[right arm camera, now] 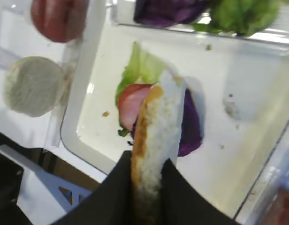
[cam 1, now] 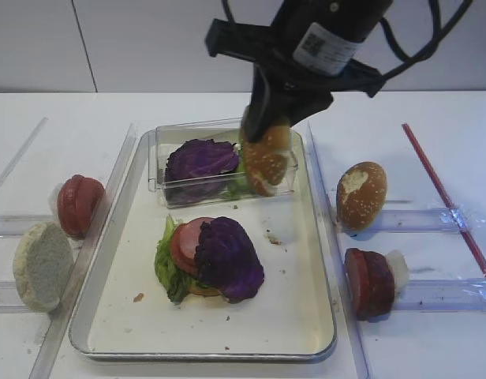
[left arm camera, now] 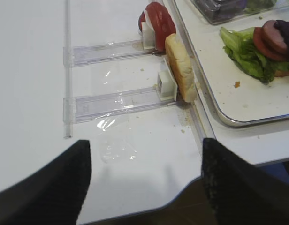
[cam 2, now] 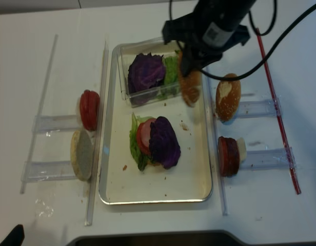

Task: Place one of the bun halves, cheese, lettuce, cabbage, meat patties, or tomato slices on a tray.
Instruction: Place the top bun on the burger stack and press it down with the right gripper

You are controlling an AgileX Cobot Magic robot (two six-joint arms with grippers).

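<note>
White counter point(cam 1: 188, 110) surrounds the tray point(cam 1: 314, 316). Right claw point(cam 1: 263, 146) grips a bun half point(cam 1: 267, 162) edgewise above the clear container; lower it flat, centred on the stacked burger, before releasing.

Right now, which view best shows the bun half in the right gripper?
The right wrist view: the bun half shows edge-on in mid-frame, clamped by the right gripper. Both exterior high views show it smaller, above the tray; the left wrist view misses it.

Bright, even overhead light; right wrist view blurred, soft shadows.
</note>
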